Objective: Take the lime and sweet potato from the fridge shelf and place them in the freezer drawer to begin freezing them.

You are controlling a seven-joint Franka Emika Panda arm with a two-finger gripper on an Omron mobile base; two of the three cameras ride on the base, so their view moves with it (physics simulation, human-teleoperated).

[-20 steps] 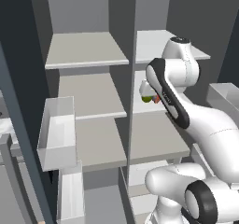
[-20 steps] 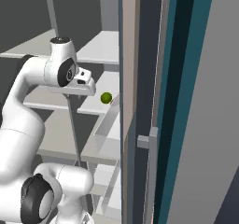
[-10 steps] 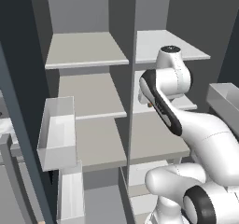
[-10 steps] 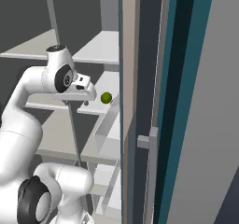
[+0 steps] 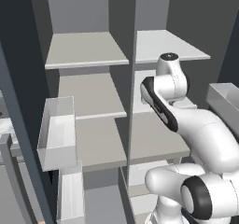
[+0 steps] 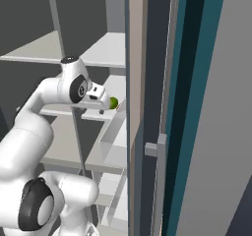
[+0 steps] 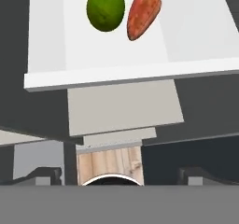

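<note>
In the hand view the bright-green lime (image 7: 106, 7) and the orange-red sweet potato (image 7: 144, 10) lie side by side on the pale fridge shelf (image 7: 93, 55), the potato to the right of the lime. My gripper (image 7: 119, 174) is open, its dark fingertips (image 7: 44, 174) set wide apart, short of the shelf's front edge and apart from both items. In the right base view the gripper (image 6: 104, 105) sits just left of the lime (image 6: 113, 103). My arm hides both items in the left base view. The freezer drawer is out of view.
A white door bin (image 5: 58, 129) hangs at the left and another bin (image 5: 224, 101) at the right. A vertical divider (image 5: 130, 101) splits the shelves. The fridge door edge (image 6: 147, 107) with its handle (image 6: 157, 151) stands close on the right.
The jaws have gone from shut to open. The hand has swung down and toward the lime, ending close beside it. Lime and sweet potato have not moved.
</note>
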